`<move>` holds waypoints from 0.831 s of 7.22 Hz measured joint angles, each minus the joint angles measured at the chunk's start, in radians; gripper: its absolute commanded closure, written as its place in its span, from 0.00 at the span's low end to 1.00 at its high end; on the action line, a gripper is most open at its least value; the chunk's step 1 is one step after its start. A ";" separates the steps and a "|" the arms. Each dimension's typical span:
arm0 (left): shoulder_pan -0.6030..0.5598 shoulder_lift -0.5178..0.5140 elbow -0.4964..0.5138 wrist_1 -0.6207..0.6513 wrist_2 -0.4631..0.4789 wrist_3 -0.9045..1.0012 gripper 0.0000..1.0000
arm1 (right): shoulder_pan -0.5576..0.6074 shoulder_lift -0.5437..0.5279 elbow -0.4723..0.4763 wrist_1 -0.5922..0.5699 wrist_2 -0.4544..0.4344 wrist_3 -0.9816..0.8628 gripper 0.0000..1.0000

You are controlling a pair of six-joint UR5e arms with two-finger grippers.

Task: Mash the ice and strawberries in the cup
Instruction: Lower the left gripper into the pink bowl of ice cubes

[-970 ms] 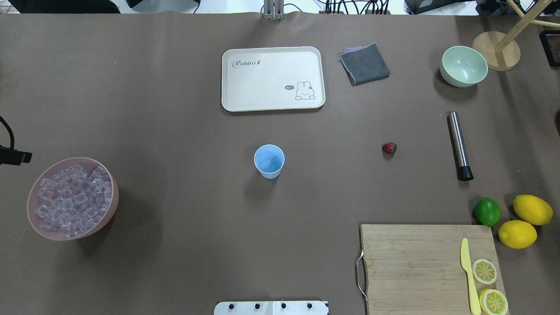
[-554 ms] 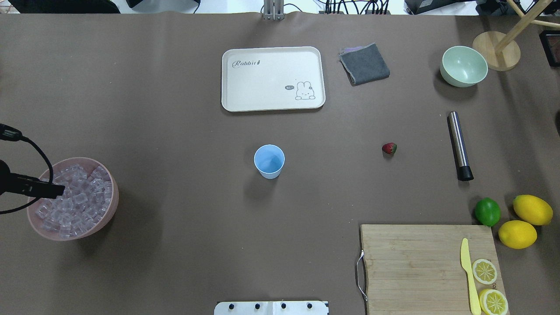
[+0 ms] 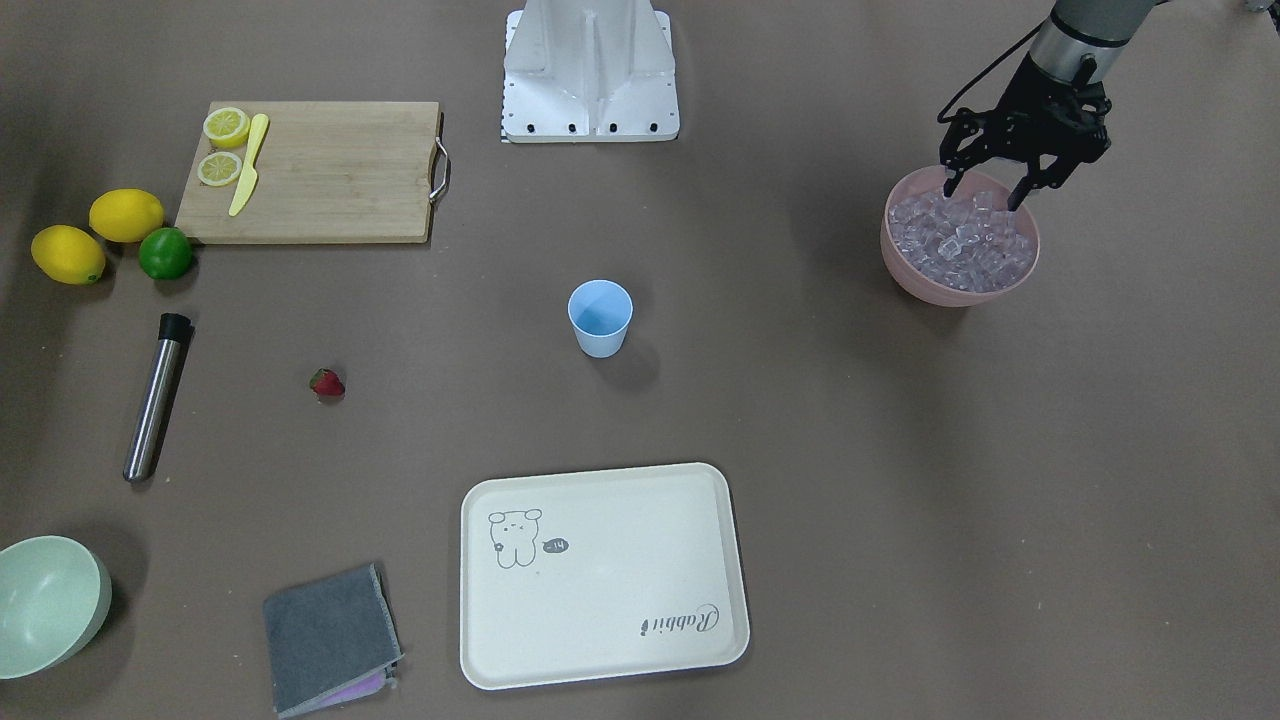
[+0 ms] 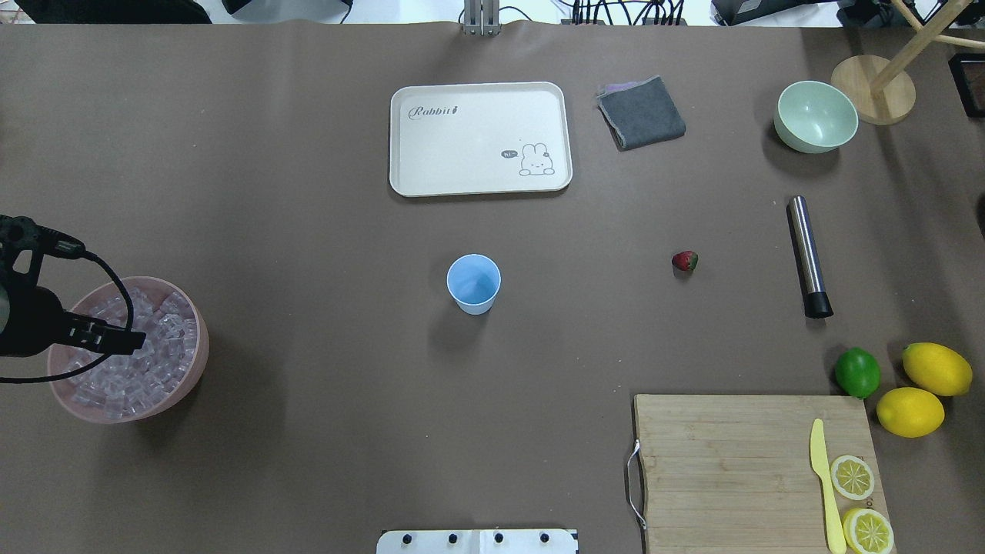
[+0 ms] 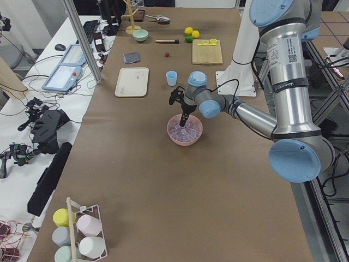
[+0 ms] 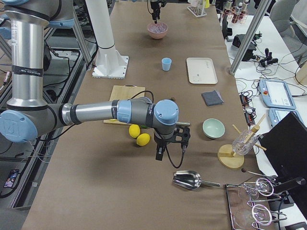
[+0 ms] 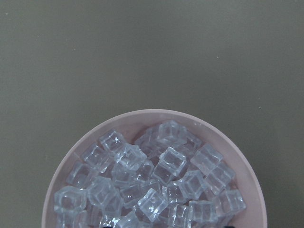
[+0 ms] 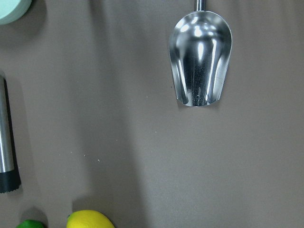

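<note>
Left gripper (image 3: 983,197) over ice (image 3: 962,243) in pink bowl (image 3: 905,262).
Jaws spread wide, nothing held; fingertips (image 3: 951,188) above the heap, on the bowl's robot side. Cup (image 3: 600,318) upright mid-table, well apart. Strawberry (image 3: 327,383) farther off, toward the robot's right. Right gripper (image 6: 160,152) near lemons (image 6: 139,136); jaws wide open.

Figure: A long table (image 5: 163,185) under brown matting occupied the room's centre. Along its far edge stood a white bench (image 5: 30,109) carrying tablets (image 6: 274,93), behind aluminium posts (image 5: 82,38). Lighting was even, shadows soft.
</note>
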 measured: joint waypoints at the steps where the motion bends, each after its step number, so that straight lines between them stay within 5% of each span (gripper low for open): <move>1: 0.001 -0.018 0.020 0.000 0.001 0.001 0.18 | 0.000 -0.002 0.000 0.000 0.000 0.000 0.00; 6: 0.002 -0.045 0.095 -0.002 0.001 0.123 0.18 | 0.000 -0.007 0.000 0.000 0.000 0.000 0.00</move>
